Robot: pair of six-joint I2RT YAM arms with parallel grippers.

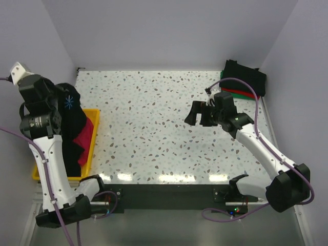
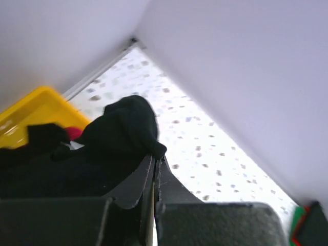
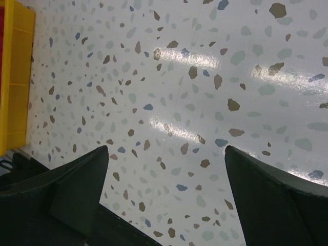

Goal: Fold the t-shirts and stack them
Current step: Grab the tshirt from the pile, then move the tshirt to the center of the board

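Note:
A black t-shirt (image 1: 76,119) hangs bunched over the yellow tray (image 1: 93,148) at the left edge of the table. My left gripper (image 2: 156,155) is shut on a fold of this black t-shirt (image 2: 123,133), with cloth bulging just past the fingertips. A red-pink t-shirt (image 1: 84,136) lies in the tray, partly under the black one. Folded t-shirts (image 1: 244,79) are stacked in the far right corner, black on top with red and green edges below. My right gripper (image 1: 197,116) hovers over the middle right of the table. Its jaws stand wide open with only speckled tabletop between them (image 3: 166,154).
The tray (image 3: 14,77) shows at the left edge of the right wrist view. White walls close in the table at the back and both sides. The folded stack (image 2: 307,225) shows as a dark corner in the left wrist view.

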